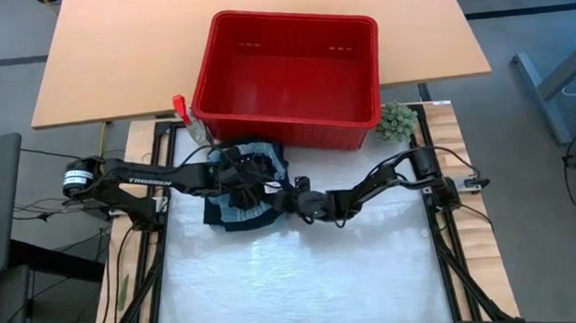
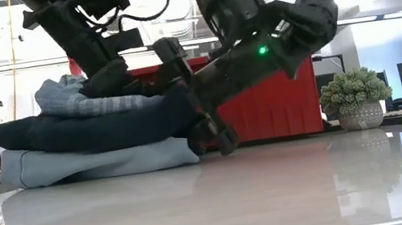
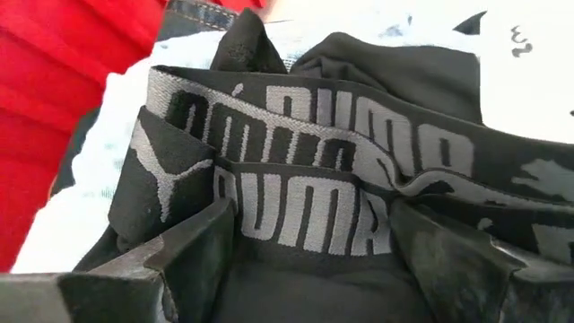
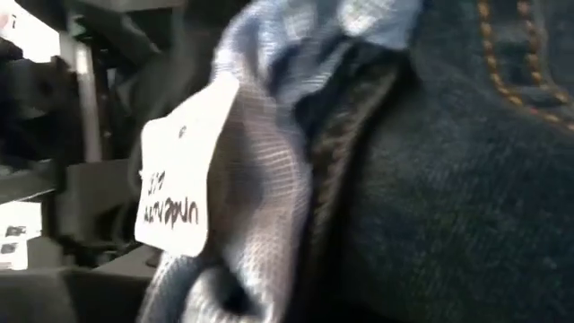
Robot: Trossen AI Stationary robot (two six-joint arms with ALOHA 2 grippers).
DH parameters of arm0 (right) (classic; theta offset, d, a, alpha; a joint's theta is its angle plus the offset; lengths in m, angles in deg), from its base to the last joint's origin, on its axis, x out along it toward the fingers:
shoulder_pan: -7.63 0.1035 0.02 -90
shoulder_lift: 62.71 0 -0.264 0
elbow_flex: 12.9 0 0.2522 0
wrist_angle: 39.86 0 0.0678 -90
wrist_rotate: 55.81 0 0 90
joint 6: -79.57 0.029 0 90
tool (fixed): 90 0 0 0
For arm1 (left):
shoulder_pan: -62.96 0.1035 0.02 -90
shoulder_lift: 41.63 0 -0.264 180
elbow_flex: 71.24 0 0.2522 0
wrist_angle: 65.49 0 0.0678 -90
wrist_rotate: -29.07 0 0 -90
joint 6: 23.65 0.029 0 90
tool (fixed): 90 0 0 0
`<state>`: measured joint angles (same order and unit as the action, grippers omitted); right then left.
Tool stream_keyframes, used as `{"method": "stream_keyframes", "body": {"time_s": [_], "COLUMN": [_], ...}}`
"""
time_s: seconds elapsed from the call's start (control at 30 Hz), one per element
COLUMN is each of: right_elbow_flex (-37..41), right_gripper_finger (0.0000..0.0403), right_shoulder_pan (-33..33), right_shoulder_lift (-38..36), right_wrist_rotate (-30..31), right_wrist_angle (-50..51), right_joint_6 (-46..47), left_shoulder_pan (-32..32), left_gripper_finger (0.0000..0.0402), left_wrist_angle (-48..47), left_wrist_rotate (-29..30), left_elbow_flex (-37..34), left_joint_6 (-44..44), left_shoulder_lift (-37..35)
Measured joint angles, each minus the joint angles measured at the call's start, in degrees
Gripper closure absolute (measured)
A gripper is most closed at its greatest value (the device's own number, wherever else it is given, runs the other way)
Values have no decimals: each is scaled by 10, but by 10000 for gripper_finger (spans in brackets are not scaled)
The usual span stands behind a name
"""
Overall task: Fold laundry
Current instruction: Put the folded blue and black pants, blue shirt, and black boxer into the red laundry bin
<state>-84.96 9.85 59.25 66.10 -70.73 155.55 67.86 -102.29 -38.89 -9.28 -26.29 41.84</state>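
Left gripper (image 1: 241,180) sits on top of the laundry pile (image 1: 232,190), just in front of the red basket (image 1: 287,66), with its two dark fingers (image 3: 193,247) spread wide over a black garment (image 3: 305,179) with a grey lettered waistband; nothing is clamped between them. Right gripper (image 1: 292,198) presses into the side of the same pile farthest from the basket's left corner, jaws standing wide as well, with no cloth visibly pinched.

That pile lies on the table (image 1: 305,281) directly before the basket's front wall, toward its left end. It is stacked: a light blue piece (image 2: 103,160) at the bottom, dark navy denim (image 2: 97,128) over it, and a grey-blue striped piece (image 2: 76,100) above.

All of it looks soft and limp, so it should sag and slide layer on layer. The denim is likely the heaviest and stiffest, best taken by its stitched seam or hem. The black garment's elastic band is the firmest edge to pinch.

From overhead the stack reads as one light blue and dark navy lump under both arms. The table-level view alone shows its layers and the right gripper low against its edge. Only the left wrist view shows the waistband lettering. The right wrist view shows a white tag (image 4: 184,166) on pale striped cloth beside orange-stitched denim (image 4: 475,179). A small green plant (image 1: 397,121) stands off the basket's right front corner.
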Motion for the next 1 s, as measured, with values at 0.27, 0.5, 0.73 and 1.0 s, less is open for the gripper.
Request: {"method": "stream_keyframes", "body": {"time_s": [0.27, 0.5, 0.73, 1.0], "right_elbow_flex": [-9, -12, -11, -10], "right_gripper_finger": [104, 106, 107, 107], "right_shoulder_pan": [10, 5, 4, 4], "right_shoulder_lift": [27, 17, 16, 16], "right_wrist_rotate": [-37, -81, -102, -118], "right_wrist_angle": [37, 90, 93, 89], "right_joint_6": [2, -19, -16, -10], "left_shoulder_pan": [-3, -6, -6, 3], "left_gripper_finger": [106, 106, 106, 106], "left_wrist_angle": [-31, -33, -171, -261], "left_wrist_rotate": [9, -23, 8, 36], "left_elbow_flex": [-3, -3, -3, -82], "left_joint_6": [-27, -139, -336, -573], "left_shoulder_lift": [-109, -245, -373, -478]}}
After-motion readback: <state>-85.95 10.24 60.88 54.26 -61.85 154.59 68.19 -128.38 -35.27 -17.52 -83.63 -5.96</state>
